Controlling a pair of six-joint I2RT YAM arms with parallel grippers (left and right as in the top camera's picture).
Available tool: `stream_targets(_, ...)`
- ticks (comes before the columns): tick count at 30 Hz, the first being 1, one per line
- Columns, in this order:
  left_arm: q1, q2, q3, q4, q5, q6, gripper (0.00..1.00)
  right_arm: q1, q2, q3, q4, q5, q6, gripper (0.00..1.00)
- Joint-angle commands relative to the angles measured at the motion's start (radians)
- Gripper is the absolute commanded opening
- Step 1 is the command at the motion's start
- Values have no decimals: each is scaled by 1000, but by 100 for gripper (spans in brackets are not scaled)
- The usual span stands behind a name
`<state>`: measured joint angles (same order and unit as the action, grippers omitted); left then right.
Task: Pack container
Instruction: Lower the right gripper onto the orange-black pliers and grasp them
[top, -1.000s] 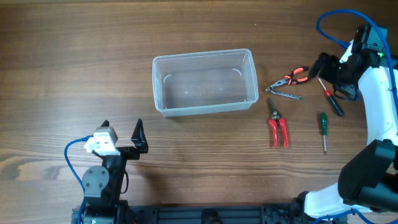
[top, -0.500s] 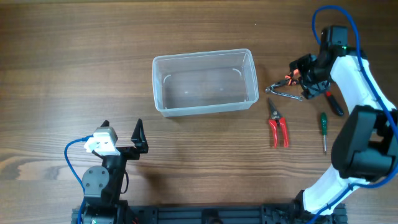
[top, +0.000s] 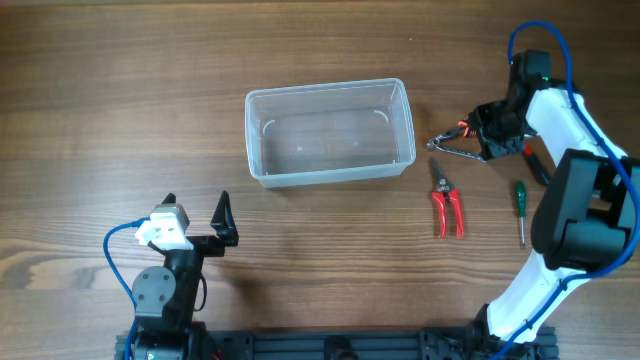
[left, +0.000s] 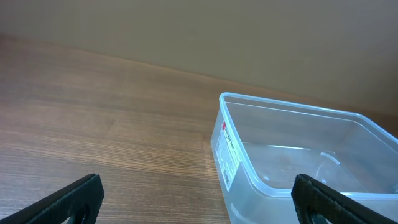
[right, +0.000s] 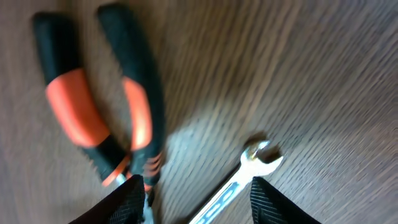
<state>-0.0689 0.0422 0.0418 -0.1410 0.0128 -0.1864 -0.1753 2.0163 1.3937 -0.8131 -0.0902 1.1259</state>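
Observation:
The clear plastic container (top: 330, 132) stands mid-table with nothing in it; it also shows in the left wrist view (left: 298, 162). To its right lie orange-handled pliers (top: 462, 128) and a silver wrench (top: 458, 152). My right gripper (top: 490, 137) is half open and low over them; in the right wrist view its fingers (right: 198, 198) straddle the wrench (right: 239, 177), with the pliers (right: 106, 93) at the left finger. Red-handled pruners (top: 447, 208), a green screwdriver (top: 519, 205) and a red-and-black screwdriver (top: 536, 165) lie nearby. My left gripper (top: 198, 222) is open and empty.
The left gripper's fingers (left: 199, 199) hover over bare wood beside the container's left wall. The right arm's blue cable (top: 540, 40) loops above the tools.
My right gripper has swung in from the far right and come down over the pliers and wrench. The left arm and the container have not moved.

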Motion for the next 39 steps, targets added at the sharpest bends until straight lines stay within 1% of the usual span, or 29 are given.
stream_targets(1, 6, -2, -5, -1, -3, -12, 100, -36, 31, -2, -3, 30, 26, 54)
stream_targets(9, 6, -2, -5, -1, -3, -12, 100, -51, 78, -2, 31, 29, -1, 52)
stream_targets(12, 6, -2, -5, -1, -3, -12, 100, -51, 79, -1, 74, -42, -75, 56)
stream_targets(16, 6, -2, -4, -1, -3, -12, 100, -52, 78, 2, 129, -184, -114, 61)
stream_targets(19, 6, -2, -5, -1, -3, -12, 100, -52, 78, 16, 145, -264, -114, 61)
stream_targets(23, 6, -2, -4, -1, -3, -12, 100, -52, 77, 39, 146, -309, -117, 60)
stream_targets(29, 6, -2, -4, -1, -3, -12, 100, -52, 74, 69, 173, -288, -197, 61)
stream_targets(35, 6, -2, -4, -1, -3, -12, 100, -53, 74, 74, 166, -158, -208, 60)
stream_targets(39, 6, -2, -5, -1, -3, -12, 100, -52, 74, 74, 158, -81, -211, 57)
